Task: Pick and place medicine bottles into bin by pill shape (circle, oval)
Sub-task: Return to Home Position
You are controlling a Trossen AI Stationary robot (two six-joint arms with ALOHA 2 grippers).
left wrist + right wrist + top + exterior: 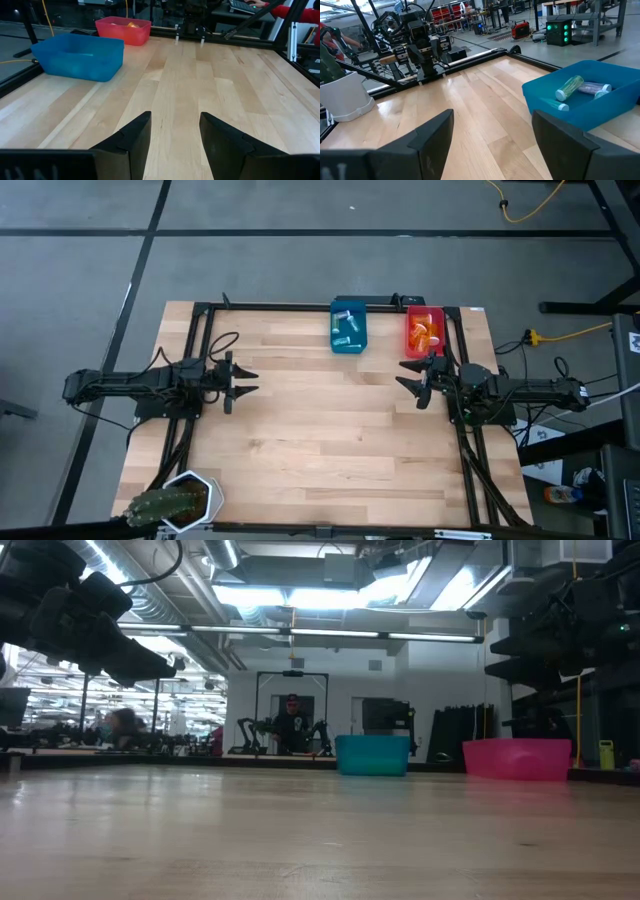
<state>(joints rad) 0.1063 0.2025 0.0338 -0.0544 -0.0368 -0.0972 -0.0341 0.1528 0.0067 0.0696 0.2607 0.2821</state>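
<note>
Wooden boards of our bench (320, 470) show no loose bottle in any view. We see the medicine bottles (347, 326) gathered at the far edge. Teal, clear and purple ones lie in the blue bin (349, 350), and orange ones lie in the pink bin (409, 330), near our right arm (500, 390). Our left arm (140, 385) sits at the opposite side. Both the left jaws and the right jaws stand spread, holding nothing. Pill shapes are too small to check. We judge the sorting done, with only settling the arms at rest to come.
</note>
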